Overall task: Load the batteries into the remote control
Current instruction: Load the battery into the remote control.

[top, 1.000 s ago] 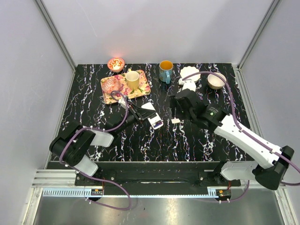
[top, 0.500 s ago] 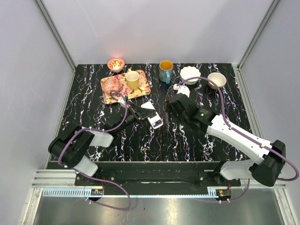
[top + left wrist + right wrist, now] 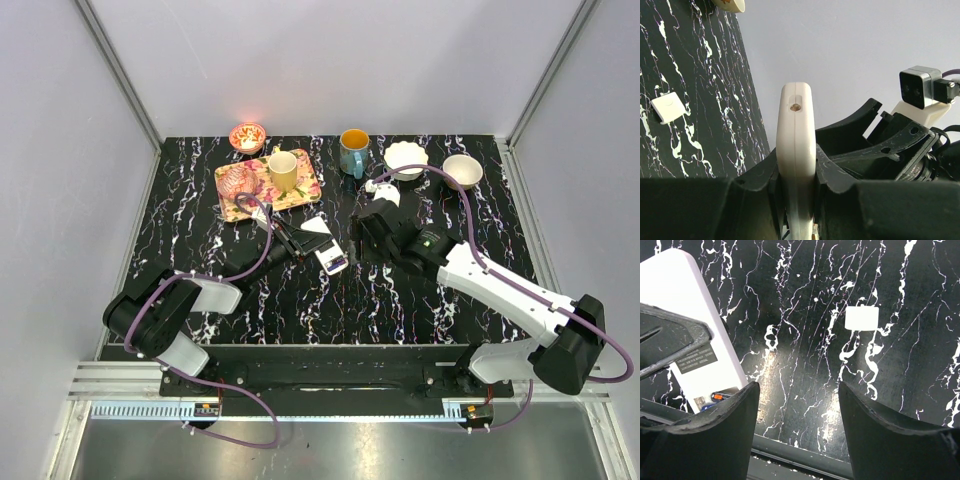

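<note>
The white remote control is held off the table at mid-table by my left gripper, which is shut on it. In the left wrist view the remote control stands edge-on between the jaws of the left gripper. My right gripper hovers just right of the remote, and its jaws are open over bare table. The remote control shows its labelled back there. One of the batteries sits in the recess at its lower end. A second, blue battery is partly visible beside it.
A small white square cover piece lies flat on the black marbled table, also seen as the cover piece. At the back stand a floral tray with a cup, a blue mug, two white bowls and a small red bowl.
My right gripper has swung left from above the cover piece to just beside the remote, and its jaws have narrowed slightly. The left gripper and the remote have not moved.
</note>
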`<state>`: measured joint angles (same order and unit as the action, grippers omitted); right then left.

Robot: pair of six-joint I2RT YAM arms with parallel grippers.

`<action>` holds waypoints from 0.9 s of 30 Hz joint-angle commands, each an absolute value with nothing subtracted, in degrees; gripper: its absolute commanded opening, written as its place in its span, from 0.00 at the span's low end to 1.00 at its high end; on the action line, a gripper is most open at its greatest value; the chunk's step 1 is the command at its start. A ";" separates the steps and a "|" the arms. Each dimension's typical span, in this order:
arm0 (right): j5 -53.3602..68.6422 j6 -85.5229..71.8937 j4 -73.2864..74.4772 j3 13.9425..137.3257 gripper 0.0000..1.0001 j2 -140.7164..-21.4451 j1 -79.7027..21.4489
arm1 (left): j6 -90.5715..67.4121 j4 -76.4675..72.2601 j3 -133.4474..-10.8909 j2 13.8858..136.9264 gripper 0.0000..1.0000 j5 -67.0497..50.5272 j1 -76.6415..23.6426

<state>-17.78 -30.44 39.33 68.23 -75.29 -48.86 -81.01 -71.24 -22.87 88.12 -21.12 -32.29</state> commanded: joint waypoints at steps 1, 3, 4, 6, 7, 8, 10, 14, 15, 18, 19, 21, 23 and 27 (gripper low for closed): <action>-16.70 -30.76 37.00 70.49 0.69 -74.88 -49.13 | -80.95 -95.45 -23.03 87.45 0.00 -20.30 -32.52; -16.26 -30.76 37.09 70.84 0.68 -74.97 -49.13 | -80.95 -95.36 -23.29 87.54 0.00 -20.48 -32.52; -15.74 -30.76 37.09 70.84 0.68 -75.14 -49.13 | -81.03 -95.36 -23.47 87.63 0.00 -20.48 -32.52; -15.21 -30.76 37.09 71.01 0.68 -75.50 -49.13 | -81.12 -95.36 -23.64 87.72 0.00 -20.48 -32.52; -14.86 -30.85 37.09 71.02 0.68 -75.59 -49.22 | -81.12 -95.36 -23.73 87.80 0.00 -20.48 -32.52; -14.68 -30.94 37.09 71.02 0.67 -75.59 -49.31 | -81.12 -95.36 -23.73 87.72 0.00 -20.57 -32.61; -14.59 -31.02 37.09 70.93 0.67 -75.59 -49.39 | -81.21 -95.36 -23.73 87.80 0.00 -20.57 -32.61; -13.97 -30.76 37.44 71.19 0.67 -76.29 -49.92 | -81.39 -95.36 -23.82 87.98 0.00 -20.65 -32.52; -13.89 -30.85 37.53 71.28 0.67 -76.55 -49.92 | -81.47 -95.36 -23.91 88.07 0.00 -20.65 -32.52; -14.15 -30.32 37.88 71.37 0.68 -76.03 -49.92 | -81.39 -95.36 -23.91 87.89 0.00 -20.57 -32.52; -15.72 -30.41 38.66 71.54 0.70 -75.85 -50.01 | -81.39 -95.36 -23.82 87.80 0.00 -20.57 -32.61; -18.09 -30.32 39.28 72.15 0.72 -74.63 -49.83 | -81.30 -95.36 -23.64 87.63 0.00 -20.57 -32.52; -19.16 -29.80 40.16 72.68 0.72 -73.83 -49.75 | -81.21 -95.36 -23.47 87.45 0.00 -20.48 -32.52; -21.70 -28.83 42.80 74.97 0.74 -72.25 -49.39 | -81.12 -95.45 -23.29 87.45 0.00 -20.57 -32.61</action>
<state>-17.47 -30.13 40.77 70.59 -75.64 -49.23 -81.06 -71.24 -22.87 88.14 -21.15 -32.32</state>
